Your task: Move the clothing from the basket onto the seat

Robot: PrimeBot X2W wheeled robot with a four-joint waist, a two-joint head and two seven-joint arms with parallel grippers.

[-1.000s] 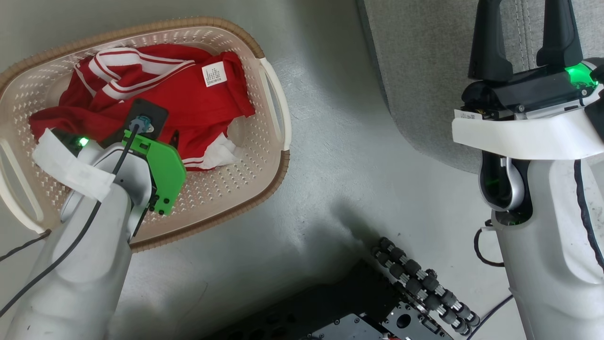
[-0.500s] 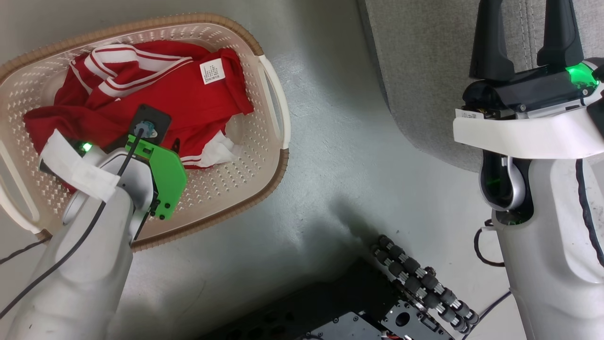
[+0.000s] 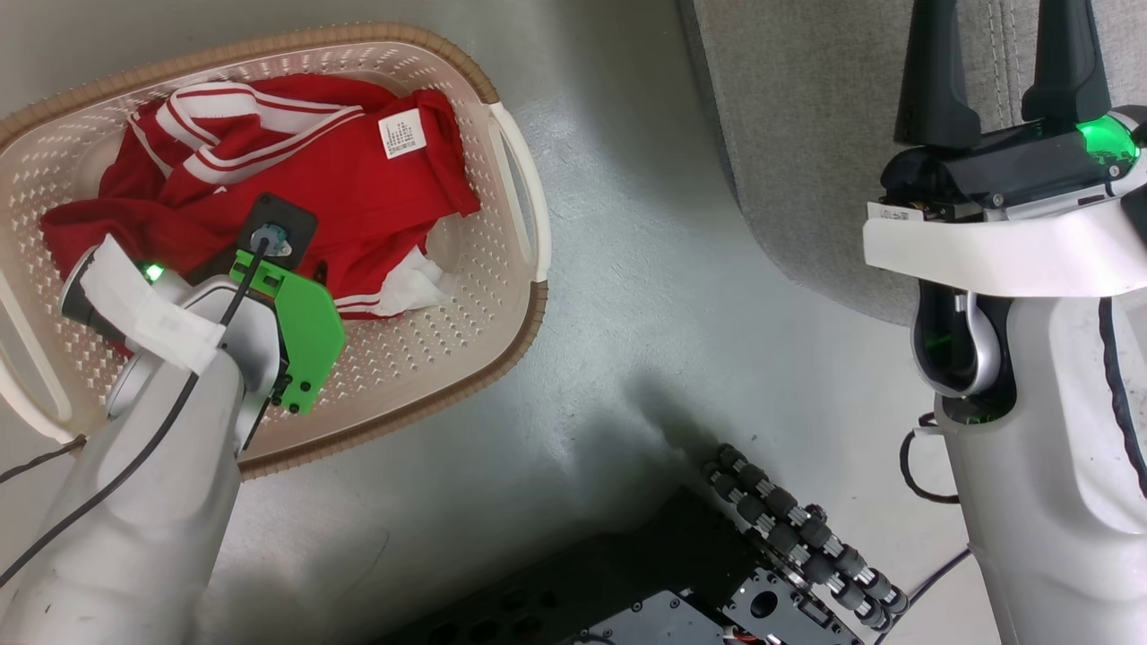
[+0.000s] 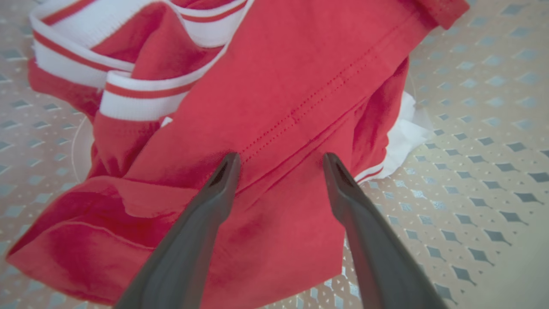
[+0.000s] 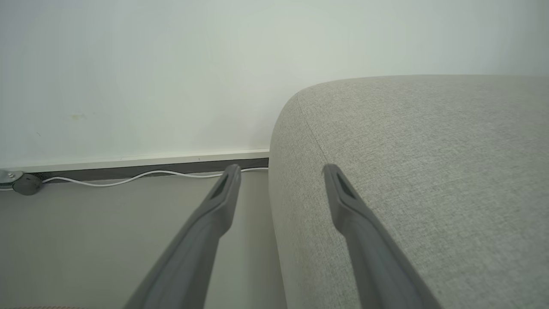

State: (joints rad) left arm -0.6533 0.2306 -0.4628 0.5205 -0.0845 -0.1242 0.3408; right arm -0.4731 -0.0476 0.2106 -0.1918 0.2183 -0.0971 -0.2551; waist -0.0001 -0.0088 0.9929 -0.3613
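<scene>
Moved: L arm has edged a little further in over the basket; the whole head view slid slightly too, so part of that is camera. R arm looks unchanged.
Clothing: red clothing w/ white stripes lies bunched in the basket, small white label facing up. None is on the seat yet.
Basket & seat: basket sits on the grey floor; grey seat is well apart from it, to the robot's right.
L gripper: left gripper is spread wide, holding nothing. Its tips straddle a stitched seam in the red cloth, very near it; can't tell if they touch.
R gripper: right gripper is also spread wide and empty, hanging by the seat's rounded edge, touching nothing.
Risk 1: a shallow pinch on flat cloth may catch only a thin fold, which could slip out on the lift.
Risk 2: the garments look tangled, so one may drag the other up, then drop it on the floor btwn basket & seat.
Risk 3: going too deep, tips could snag the perforated basket bottom & shift or lift the light basket.
</scene>
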